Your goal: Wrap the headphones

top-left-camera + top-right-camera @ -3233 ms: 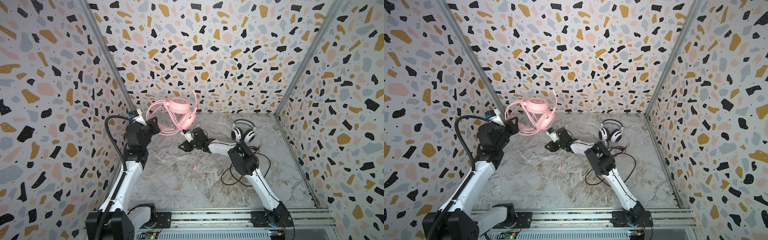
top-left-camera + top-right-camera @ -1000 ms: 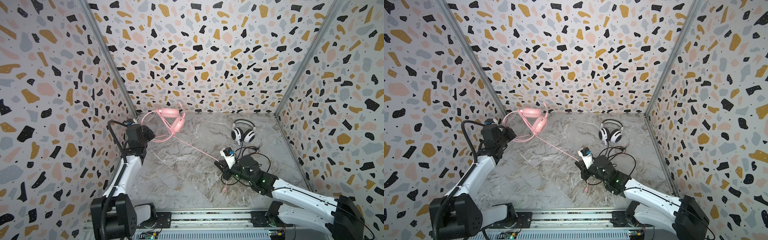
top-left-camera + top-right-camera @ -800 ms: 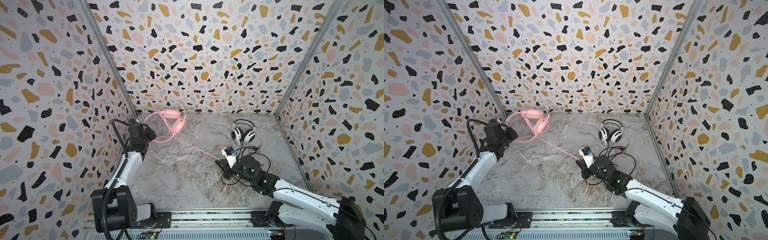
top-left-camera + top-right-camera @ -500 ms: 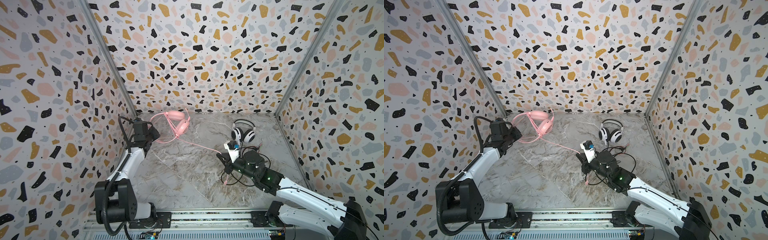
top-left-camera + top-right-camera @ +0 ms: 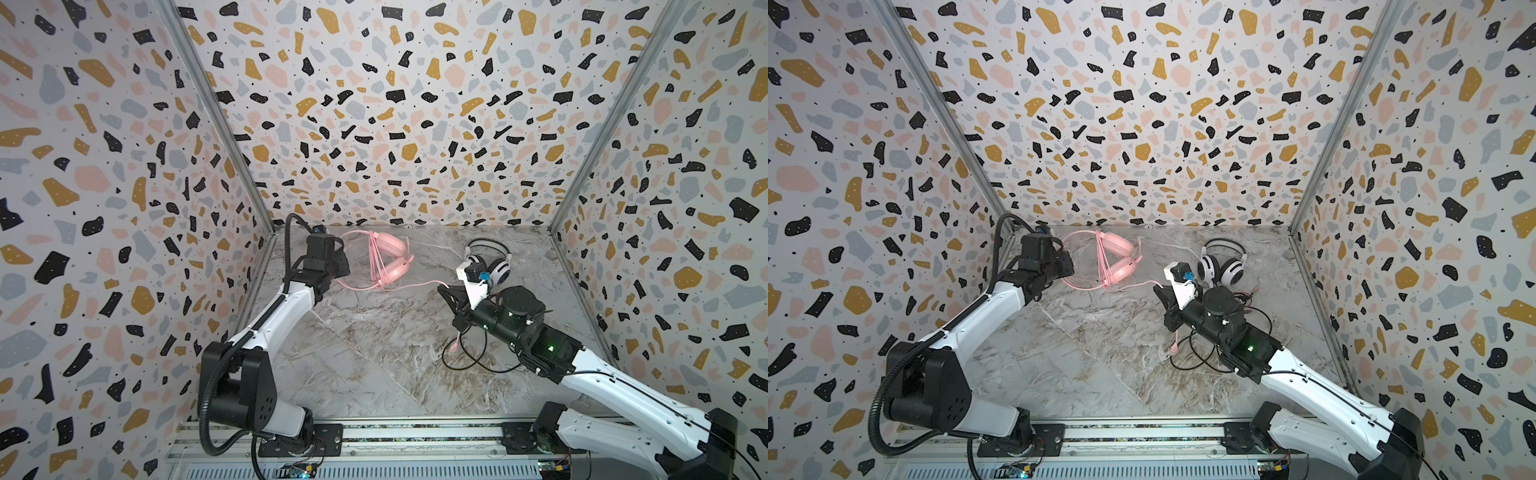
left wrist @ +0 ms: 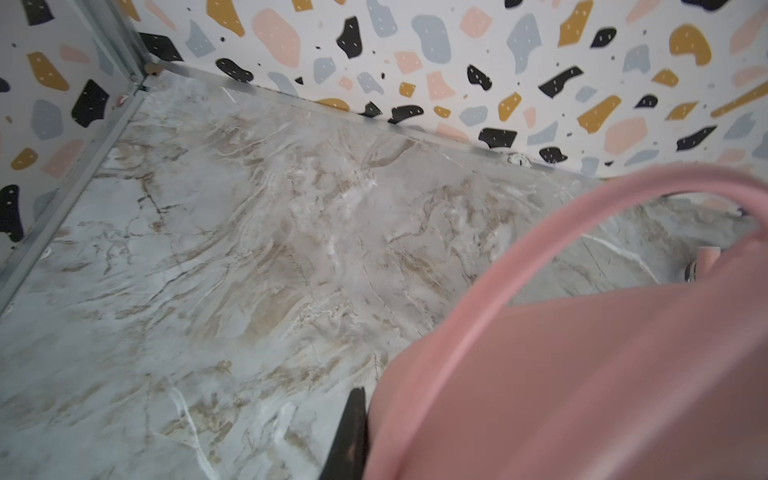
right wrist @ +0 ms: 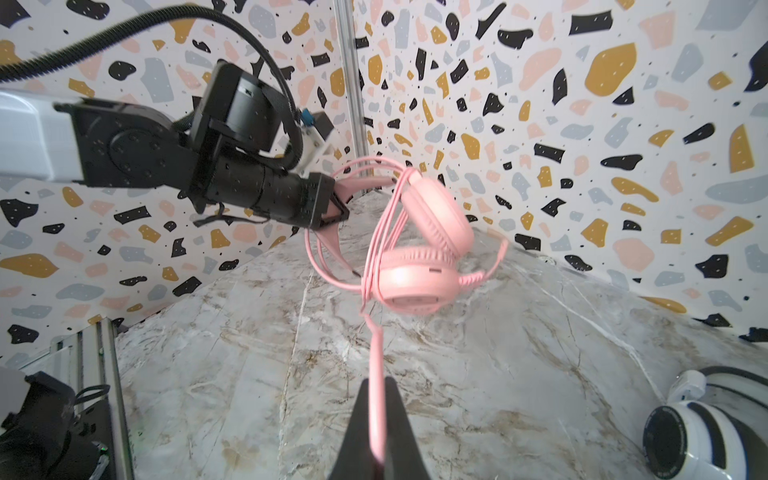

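Black cable (image 5: 473,359): loose loops on the table (image 5: 353,365), nearest; shown in both top views only.
Right gripper (image 7: 377,392): jaws pinched shut on the pink cable (image 7: 376,349). This is plain in the right wrist view; the top views hide the tips.
Pink headset (image 5: 390,257): mid-rear, with several cable strands looped over it.
Left gripper (image 7: 336,210): closed on the headband (image 7: 365,182). The left wrist view gives only a pink blur, probably that band.
White headset (image 5: 488,259): rear right, on the table, apart.
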